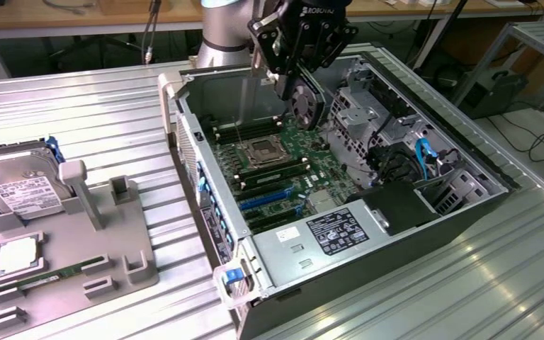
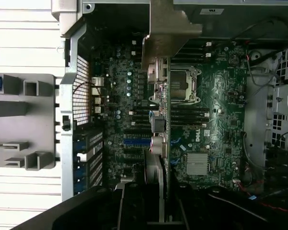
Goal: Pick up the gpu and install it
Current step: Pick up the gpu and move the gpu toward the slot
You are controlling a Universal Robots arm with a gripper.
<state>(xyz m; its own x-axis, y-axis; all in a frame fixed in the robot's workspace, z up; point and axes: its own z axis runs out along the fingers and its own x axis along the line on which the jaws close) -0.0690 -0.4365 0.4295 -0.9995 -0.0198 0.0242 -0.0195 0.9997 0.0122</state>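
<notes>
Fingers (image 1: 282, 74) of the gripper (image 1: 300, 83) were partly closed, pinching the gpu (image 1: 303, 105) by its upper edge, at upper middle of the exterior view. The card hung on edge with its round fan facing the camera, above the open computer case (image 1: 185, 134) and clear of the motherboard (image 1: 286, 170); held this way, its lower edge ran crosswise to the slots. In the wrist view the gpu (image 2: 159, 143) appeared edge-on, running across the board beside the CPU socket (image 2: 182, 86). The blue expansion slots (image 1: 267, 200) lay lower in the frame, toward the power supply (image 1: 333, 237). The case walls and the blue cables (image 1: 423, 159) at right crowded the space. At far left, well apart, a hard drive (image 1: 22, 188) and a memory stick (image 1: 50, 278) rested on a grey holder (image 1: 111, 244).
</notes>
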